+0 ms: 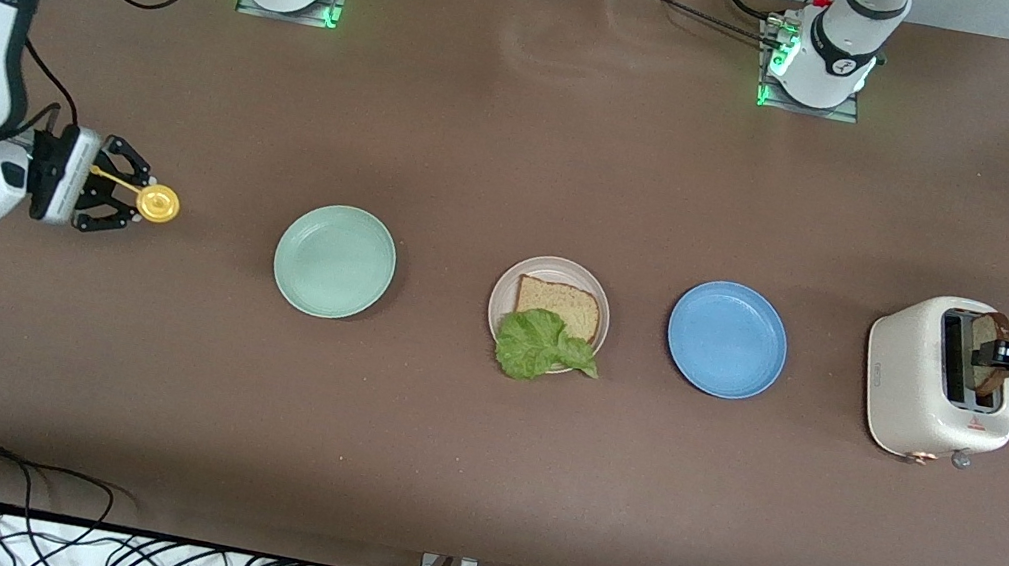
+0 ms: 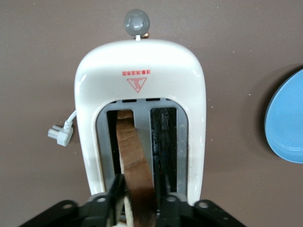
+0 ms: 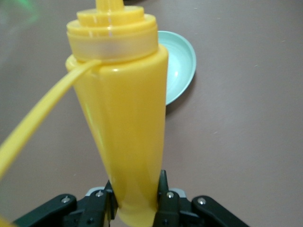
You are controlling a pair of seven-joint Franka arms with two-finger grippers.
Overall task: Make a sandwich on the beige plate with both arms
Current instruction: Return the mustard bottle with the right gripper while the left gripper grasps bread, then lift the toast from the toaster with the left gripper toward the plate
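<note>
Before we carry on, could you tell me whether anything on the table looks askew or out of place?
The lettuce leaf hangs over the rim of the beige plate on the side nearer the camera, instead of lying squarely on the bread slice. Nothing looks spilled or damaged.

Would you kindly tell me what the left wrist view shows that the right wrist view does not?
Only the left wrist view: the left gripper closing on a bread slice in the white toaster, beside the blue plate. Only the right wrist view: the right gripper holding a yellow squeeze bottle, with the mint-green plate beyond it. Both: the brown table.
</note>
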